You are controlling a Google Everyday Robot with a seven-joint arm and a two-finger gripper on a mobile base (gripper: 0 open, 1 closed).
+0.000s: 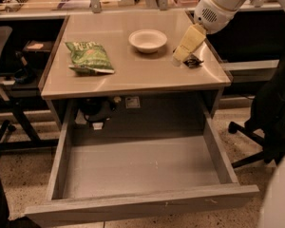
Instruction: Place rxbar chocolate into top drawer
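The rxbar chocolate point(194, 61) is a small black bar on the right side of the tabletop, mostly hidden behind my gripper. My gripper point(180, 57) reaches down from the upper right on the white arm and its cream-coloured fingers point(188, 42) sit right over the bar, well above the table. The top drawer point(142, 201) is pulled fully open below the table and its grey bottom holds nothing.
A green chip bag point(89, 57) lies on the left of the table point(133, 75). A white bowl point(147, 40) stands at the back middle. An office chair point(270, 113) stands to the right of the drawer. Cables and a black device point(95, 110) hang under the tabletop.
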